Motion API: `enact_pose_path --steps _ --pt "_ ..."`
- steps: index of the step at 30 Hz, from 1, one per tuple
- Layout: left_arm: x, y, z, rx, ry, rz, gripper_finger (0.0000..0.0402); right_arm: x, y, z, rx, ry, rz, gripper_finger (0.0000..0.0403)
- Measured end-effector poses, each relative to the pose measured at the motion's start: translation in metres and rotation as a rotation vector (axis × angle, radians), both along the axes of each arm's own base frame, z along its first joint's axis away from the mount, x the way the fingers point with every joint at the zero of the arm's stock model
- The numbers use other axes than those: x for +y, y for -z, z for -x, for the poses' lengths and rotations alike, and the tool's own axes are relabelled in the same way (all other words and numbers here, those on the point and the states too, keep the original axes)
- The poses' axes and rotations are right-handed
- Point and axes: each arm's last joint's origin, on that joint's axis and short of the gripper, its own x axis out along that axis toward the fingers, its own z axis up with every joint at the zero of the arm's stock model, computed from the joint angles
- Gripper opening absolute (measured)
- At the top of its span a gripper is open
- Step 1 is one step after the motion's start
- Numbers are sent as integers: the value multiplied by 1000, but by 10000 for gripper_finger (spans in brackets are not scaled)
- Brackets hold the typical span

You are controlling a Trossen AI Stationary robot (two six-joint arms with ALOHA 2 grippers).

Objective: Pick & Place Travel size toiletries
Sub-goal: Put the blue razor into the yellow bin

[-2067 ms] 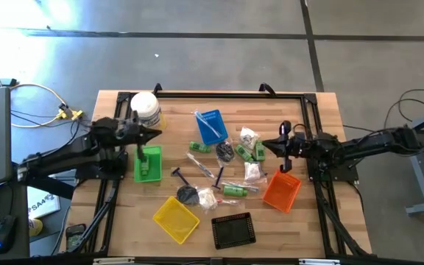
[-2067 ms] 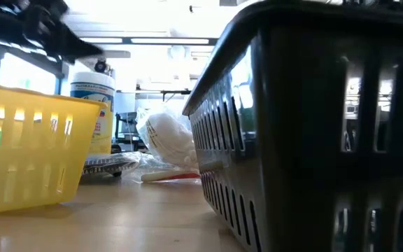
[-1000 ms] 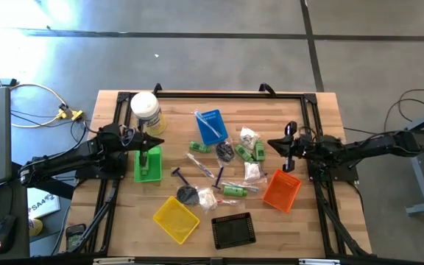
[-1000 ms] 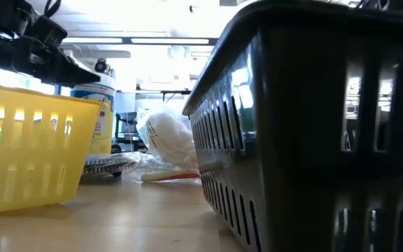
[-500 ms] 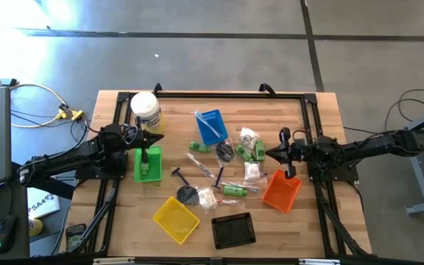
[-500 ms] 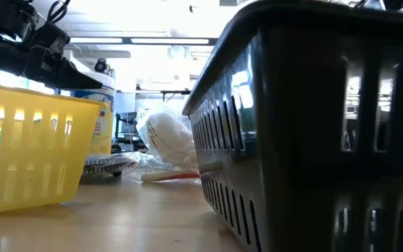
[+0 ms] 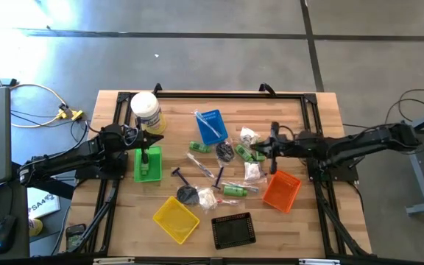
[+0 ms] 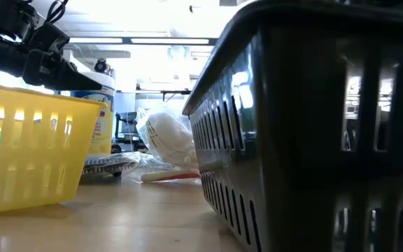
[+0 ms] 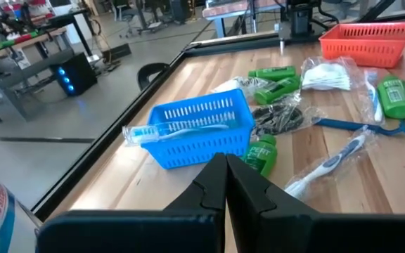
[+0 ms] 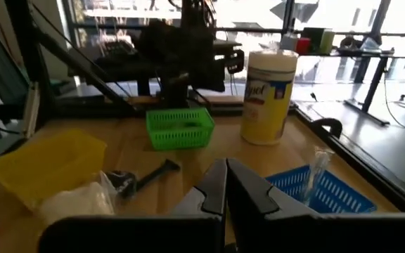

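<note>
Overhead arrangement of the wooden desk [image 7: 311, 118]. The travel-size toiletries lie loose at its centre: small green bottles [image 7: 250, 152], a wrapped toothbrush [image 7: 199, 162], white sachets [image 7: 252, 171], a blue-handled razor [image 7: 210, 171] and dark round pieces [image 7: 224, 152]. One clear-wrapped toothbrush [image 7: 207, 126] rests in the blue slotted plastic tray [image 7: 212, 126].

Around this cluster stand a green slotted tray [image 7: 147, 163], a yellow slotted tray [image 7: 176, 218], a black slotted tray [image 7: 232, 230] and an orange slotted tray [image 7: 281, 191]. A white tub with a yellow label [image 7: 146, 110] stands at the far left corner.

The left gripper [image 7: 157, 139], jaws closed and empty, hangs above the green tray's far edge, just beside the tub. The right gripper [image 7: 260, 149], jaws closed and empty, is over the green bottles near the orange tray. In the low view the black tray's wall [image 8: 313, 126] blocks most of the desk.
</note>
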Motion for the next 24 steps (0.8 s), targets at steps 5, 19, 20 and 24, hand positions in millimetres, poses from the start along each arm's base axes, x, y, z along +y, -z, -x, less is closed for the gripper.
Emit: enact_pose_path --steps 5,19,20,24 --pt "0 -2 0 -23 0 -9 0 2 -6 -33 77 -7 62 3" --pt "0 -4 0 -47 -4 32 0 12 -11 -75 89 -226 128 39" --pt "0 -4 0 -54 -6 52 0 14 -12 -76 68 -264 128 37" --pt "0 -4 0 -73 -11 83 0 13 -14 -79 67 -228 129 29"
